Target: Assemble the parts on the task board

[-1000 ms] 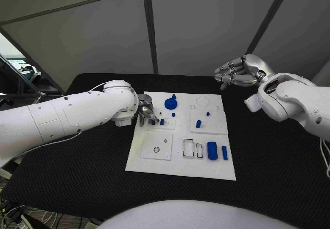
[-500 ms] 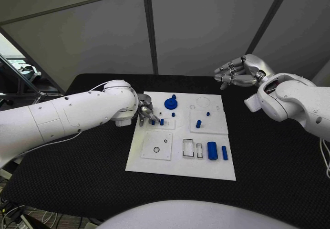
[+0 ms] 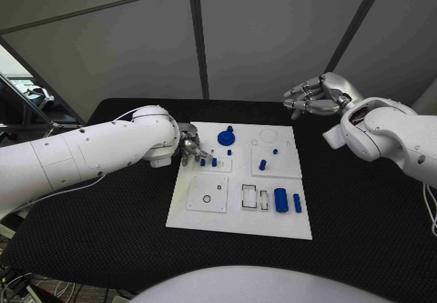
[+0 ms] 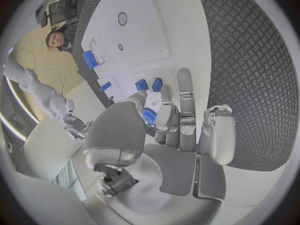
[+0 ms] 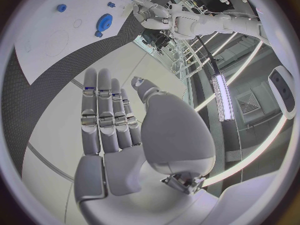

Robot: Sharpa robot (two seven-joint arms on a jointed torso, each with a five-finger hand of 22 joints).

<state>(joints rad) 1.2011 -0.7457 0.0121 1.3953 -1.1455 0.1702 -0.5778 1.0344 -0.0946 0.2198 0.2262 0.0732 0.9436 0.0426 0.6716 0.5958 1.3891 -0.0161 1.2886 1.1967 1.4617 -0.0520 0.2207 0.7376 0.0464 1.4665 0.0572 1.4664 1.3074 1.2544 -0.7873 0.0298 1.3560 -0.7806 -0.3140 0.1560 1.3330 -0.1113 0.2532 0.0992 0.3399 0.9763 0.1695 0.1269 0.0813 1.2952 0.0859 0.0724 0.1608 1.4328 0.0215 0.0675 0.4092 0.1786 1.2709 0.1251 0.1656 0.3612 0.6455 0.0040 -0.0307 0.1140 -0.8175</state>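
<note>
Pegs (image 3: 208, 161) are waiting beside our left hand (image 3: 191, 149), fingers apart; we are judging grasping next; right hand (image 3: 309, 96) is idling, fingers apart.

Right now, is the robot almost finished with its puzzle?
Not yet. A gear and some pegs look like they stand on the board. The left hand is at two small pegs; I cannot tell if it holds one. Two parts lie loose beside empty slots. The right hand waits open, off the board.
</note>
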